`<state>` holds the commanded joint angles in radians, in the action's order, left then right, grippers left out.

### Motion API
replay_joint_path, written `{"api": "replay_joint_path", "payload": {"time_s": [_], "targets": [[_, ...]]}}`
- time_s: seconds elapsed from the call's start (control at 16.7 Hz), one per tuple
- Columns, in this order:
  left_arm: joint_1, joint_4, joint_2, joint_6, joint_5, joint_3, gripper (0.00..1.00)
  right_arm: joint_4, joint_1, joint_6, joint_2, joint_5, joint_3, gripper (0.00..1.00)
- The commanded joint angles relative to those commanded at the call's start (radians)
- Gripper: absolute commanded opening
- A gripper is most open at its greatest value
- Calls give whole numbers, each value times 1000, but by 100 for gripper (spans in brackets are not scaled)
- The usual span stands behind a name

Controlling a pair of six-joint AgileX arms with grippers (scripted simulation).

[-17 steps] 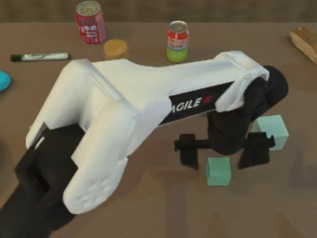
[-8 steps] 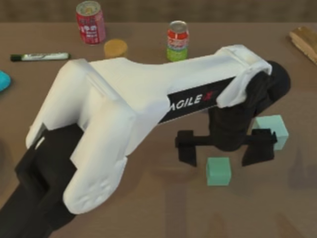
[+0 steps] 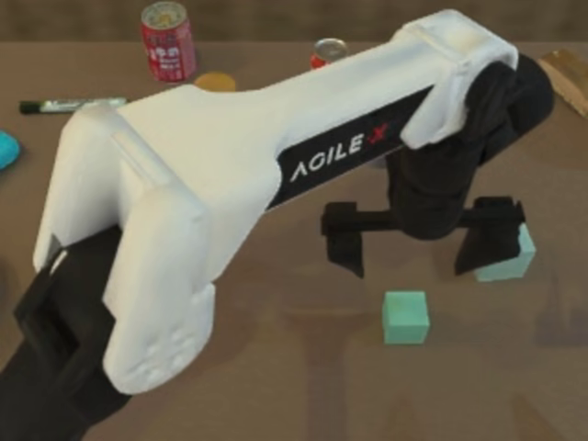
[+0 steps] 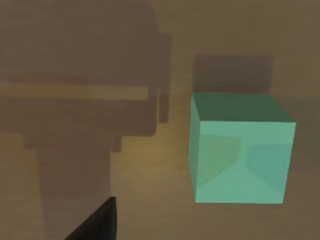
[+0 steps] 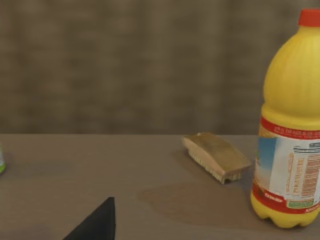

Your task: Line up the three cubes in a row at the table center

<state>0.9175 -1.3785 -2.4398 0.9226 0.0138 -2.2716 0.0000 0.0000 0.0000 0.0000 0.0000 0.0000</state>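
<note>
The small teal-green cube (image 3: 405, 317) sits alone on the brown table (image 3: 294, 386), right of centre. My left gripper (image 3: 418, 246) hangs open above the table, just behind that cube and apart from it. Its right-hand finger (image 3: 491, 246) covers part of the pale light-blue cube (image 3: 511, 261). In the left wrist view the teal cube (image 4: 240, 150) lies below, off to one side of one dark fingertip (image 4: 102, 225). My right gripper (image 5: 165, 234) is outside the top view. Its own view shows a single fingertip (image 5: 102, 222) set far to one side, nothing held.
At the back stand a red can (image 3: 167, 41), a second can (image 3: 328, 50) and an orange cylinder (image 3: 213, 81), the last two partly hidden by my left arm. A marker (image 3: 69, 106) lies back left. A wooden brush (image 5: 216, 156) and a yellow bottle (image 5: 292, 125) stand at the right.
My left arm has lifted and drawn back from the small teal cube, which stays where it was. The open fingers now sit farther back, one over the pale blue cube.
</note>
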Motion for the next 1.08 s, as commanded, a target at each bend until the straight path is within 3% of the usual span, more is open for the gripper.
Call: {"api": "replay_joint_path", "payload": {"time_s": [0.24,0.48,0.78,1.08], "targets": [[1,8,7,-1,0,11,100,-5,1,1,9,0,9,100],[-70,92,147,-22,6,148,100,-81,20,14,127,2,124,100],[-252,310,555,-100,13,523,100,-280,70,40,469,1,412,100],[-477,602,1135,-265,18,1045,100,-534,133,72,947,0,760,100]]}}
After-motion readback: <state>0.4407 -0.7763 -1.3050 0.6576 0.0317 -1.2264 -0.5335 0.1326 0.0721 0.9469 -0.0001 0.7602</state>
